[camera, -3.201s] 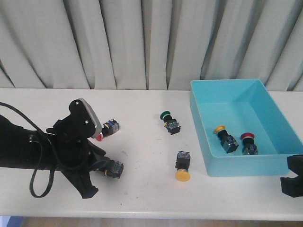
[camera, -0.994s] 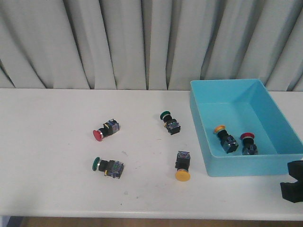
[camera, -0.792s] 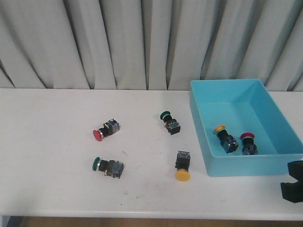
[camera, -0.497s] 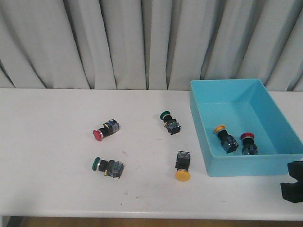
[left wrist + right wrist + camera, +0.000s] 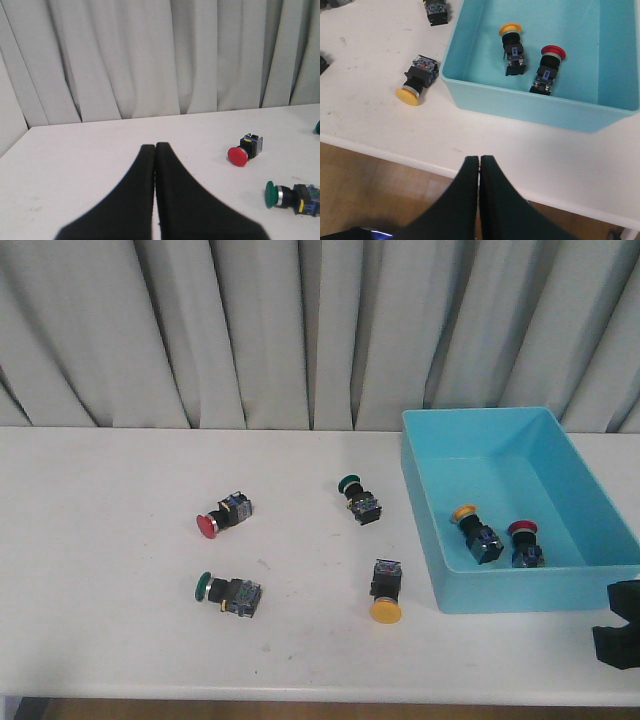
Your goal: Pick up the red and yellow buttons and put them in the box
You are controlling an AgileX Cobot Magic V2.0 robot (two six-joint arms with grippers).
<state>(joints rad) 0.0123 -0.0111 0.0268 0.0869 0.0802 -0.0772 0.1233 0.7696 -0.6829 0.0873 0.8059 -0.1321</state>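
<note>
A red button (image 5: 209, 525) lies on the table at centre-left; it also shows in the left wrist view (image 5: 238, 155). A yellow button (image 5: 386, 610) lies near the front, just left of the turquoise box (image 5: 430, 530), and shows in the right wrist view (image 5: 410, 96). Inside the box lie a yellow button (image 5: 466, 513) and a red button (image 5: 522, 530). My left gripper (image 5: 155, 146) is shut and empty, out of the front view. My right gripper (image 5: 479, 158) is shut and empty over the table's front edge, by the box's near right corner.
Two green-capped buttons lie on the table: one at the front left (image 5: 205, 586), one near the middle (image 5: 350, 483). A grey curtain (image 5: 300, 330) hangs behind the table. The right arm's black body (image 5: 620, 625) shows at the lower right edge.
The left arm, which stood over the red and green buttons 3.2 s ago, has pulled back out of the front view. Nothing has moved in the last second.
</note>
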